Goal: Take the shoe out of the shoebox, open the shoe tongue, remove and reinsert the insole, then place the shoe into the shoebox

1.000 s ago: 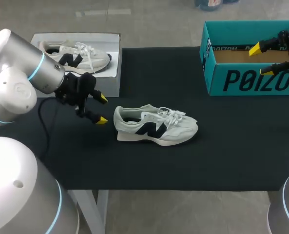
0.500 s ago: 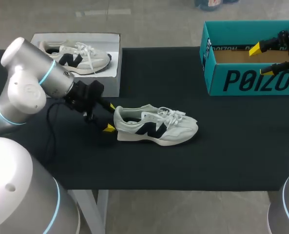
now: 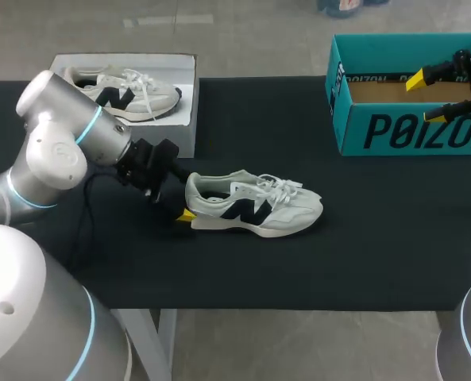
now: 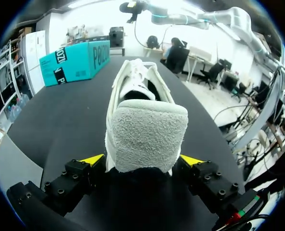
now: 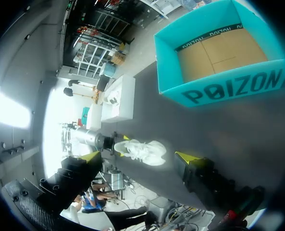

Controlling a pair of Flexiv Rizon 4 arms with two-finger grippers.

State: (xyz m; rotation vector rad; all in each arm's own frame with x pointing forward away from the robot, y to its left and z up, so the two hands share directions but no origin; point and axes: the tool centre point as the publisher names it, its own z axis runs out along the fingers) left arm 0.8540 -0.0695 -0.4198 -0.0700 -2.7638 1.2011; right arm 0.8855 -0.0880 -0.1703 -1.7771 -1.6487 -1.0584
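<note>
The white shoe (image 4: 147,130), with a fuzzy heel and dark side mark, sits inside the spread left tool (image 4: 142,159). From the wrist view its toe is hidden.

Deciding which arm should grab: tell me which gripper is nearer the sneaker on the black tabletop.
Left. The left gripper has its open fingers on either side of the heel of the sneaker; the right gripper hangs over the teal shoebox, well away from it.

white shoe (image 3: 255,206) upright on table, teal shoebox (image 3: 394,131) open
</note>
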